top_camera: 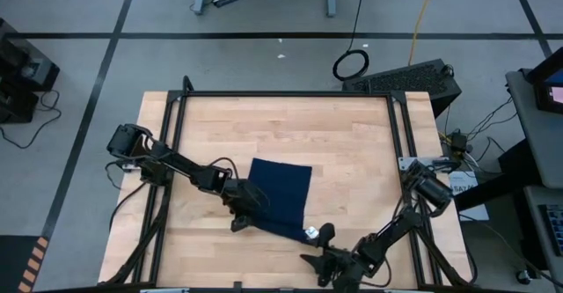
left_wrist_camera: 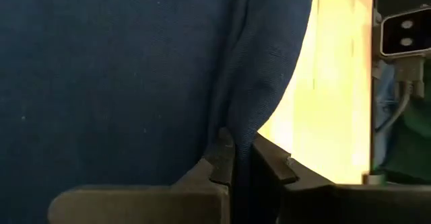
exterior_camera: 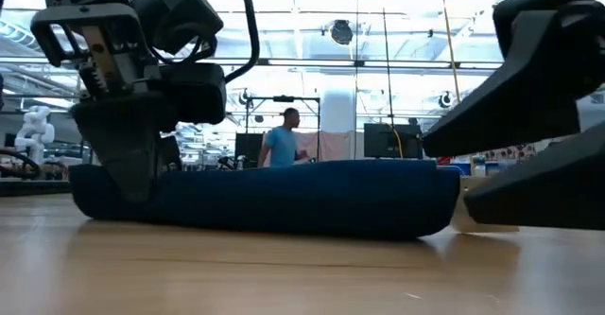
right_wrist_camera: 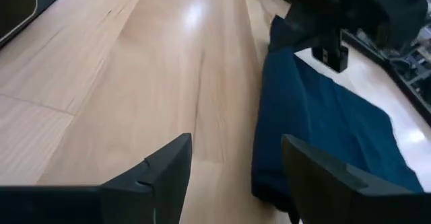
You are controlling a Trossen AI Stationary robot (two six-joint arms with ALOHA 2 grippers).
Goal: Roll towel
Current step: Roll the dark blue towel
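Observation:
The dark navy towel (top_camera: 280,196) lies on the wooden table near its middle, and its near edge forms a thick fold (exterior_camera: 302,197). A small white tag (top_camera: 310,233) shows at its near right corner. My left gripper (left_wrist_camera: 241,153) is shut on the cloth at the towel's near left corner (top_camera: 244,212). My right gripper (right_wrist_camera: 236,157) stands open just off the near right corner (top_camera: 317,247). Between its fingers there is mostly bare wood, and one finger (right_wrist_camera: 323,177) is beside the towel's edge. My left gripper pinches a raised ridge of the towel (left_wrist_camera: 237,109) between its two fingers, at the near left corner. The fingers slant down from the table's left. One layer or several, I cannot tell. The rest of the towel lies on the table.
Black frame rails (top_camera: 176,135) run along the table's left, right and far sides. Bare wood (top_camera: 352,135) lies beyond and to the right of the towel. A person (exterior_camera: 282,147) stands far back in the room.

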